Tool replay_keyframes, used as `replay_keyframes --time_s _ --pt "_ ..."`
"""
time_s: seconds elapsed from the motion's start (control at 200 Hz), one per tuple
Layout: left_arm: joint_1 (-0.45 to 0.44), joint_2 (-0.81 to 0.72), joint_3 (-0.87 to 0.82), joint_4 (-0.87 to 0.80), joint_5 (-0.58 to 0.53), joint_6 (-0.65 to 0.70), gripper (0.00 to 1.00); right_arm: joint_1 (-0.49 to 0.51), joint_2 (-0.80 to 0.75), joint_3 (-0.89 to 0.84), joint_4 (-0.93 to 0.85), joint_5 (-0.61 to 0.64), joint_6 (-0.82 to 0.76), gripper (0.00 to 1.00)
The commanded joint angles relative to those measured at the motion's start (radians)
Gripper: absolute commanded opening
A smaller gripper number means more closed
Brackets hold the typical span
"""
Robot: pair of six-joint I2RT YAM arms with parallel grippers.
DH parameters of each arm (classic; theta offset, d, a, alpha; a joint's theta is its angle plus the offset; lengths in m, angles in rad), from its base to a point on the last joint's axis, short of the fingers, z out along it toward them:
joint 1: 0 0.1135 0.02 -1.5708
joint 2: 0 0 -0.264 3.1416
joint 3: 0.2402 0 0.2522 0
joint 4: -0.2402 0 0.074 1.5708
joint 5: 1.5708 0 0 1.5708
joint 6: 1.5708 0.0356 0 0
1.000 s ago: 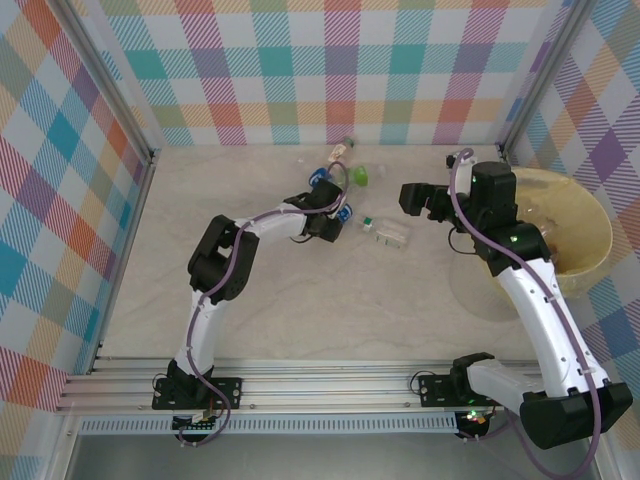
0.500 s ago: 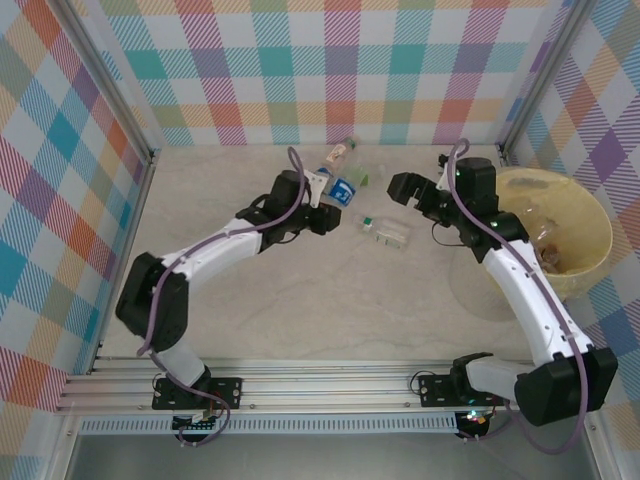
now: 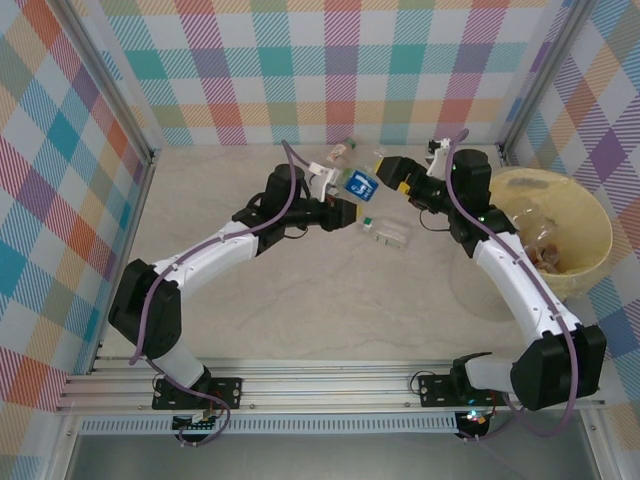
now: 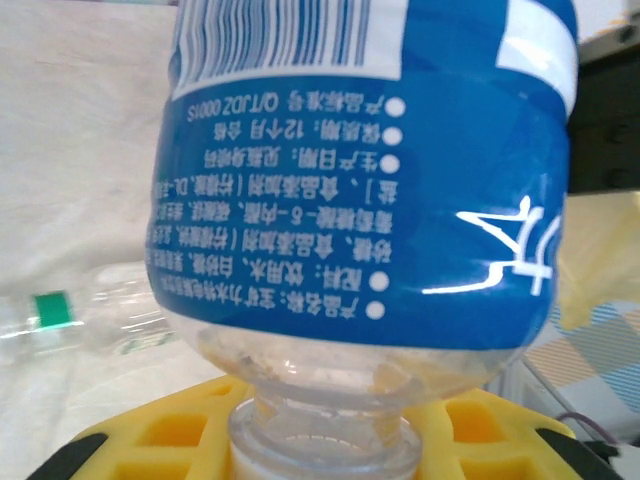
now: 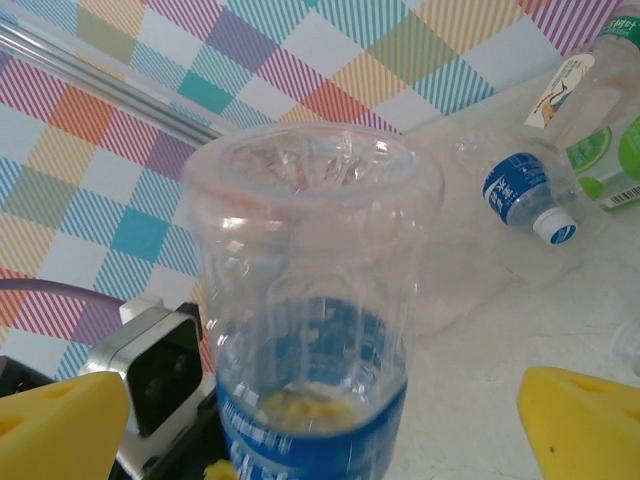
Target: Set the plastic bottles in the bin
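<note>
Blue-labelled bottle [image 3: 360, 185], one, is clamped in left tool [image 3: 342, 200]; one green-capped bottle [image 3: 388, 232] lies loose; right tool [image 3: 385, 175] gapes.

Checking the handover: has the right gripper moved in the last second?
Yes. The right gripper has swung left and toward the back wall, away from the large round pale-yellow bin, reaching the blue-labelled clear plastic bottle.

Clear glossy plastic bottle [image 4: 300, 345] (shiny blue label [image 4: 470, 150]), matt table [image 3: 300, 300].

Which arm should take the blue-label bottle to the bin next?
Right. The open right gripper brackets the blue-label bottle, which the left gripper holds shut by the neck, and the bin stands beside the right arm.
</note>
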Motion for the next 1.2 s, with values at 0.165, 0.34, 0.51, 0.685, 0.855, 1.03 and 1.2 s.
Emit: replay_keyframes --time_s 0.165,0.34,0.51,0.685,0.855,1.03,1.2 --pt "-0.056 0.032 0.05 0.092 0.144 -0.011 0.17 0.011 0.014 -0.008 0.062 0.055 0.024 0.96" --pt "-0.069 0.051 0.071 0.054 0.16 0.002 0.19 0.011 -0.01 -0.017 0.03 0.082 0.01 0.72" --pt "-0.072 0.05 0.079 0.034 0.15 0.01 0.29 0.011 -0.039 0.005 -0.062 0.124 -0.053 0.56" --pt "-0.071 0.052 0.085 0.015 0.121 0.012 0.47 0.011 -0.059 0.014 -0.089 0.145 -0.088 0.51" --pt "-0.068 0.022 0.074 0.021 0.071 -0.007 0.81 0.011 -0.074 0.053 -0.178 0.213 -0.161 0.5" --pt "-0.067 -0.091 -0.001 0.099 -0.06 -0.017 1.0 0.007 -0.125 0.099 -0.254 0.312 -0.256 0.49" --pt "-0.066 -0.223 -0.123 0.16 -0.287 0.014 1.0 0.002 -0.178 0.188 -0.349 0.441 -0.405 0.46"
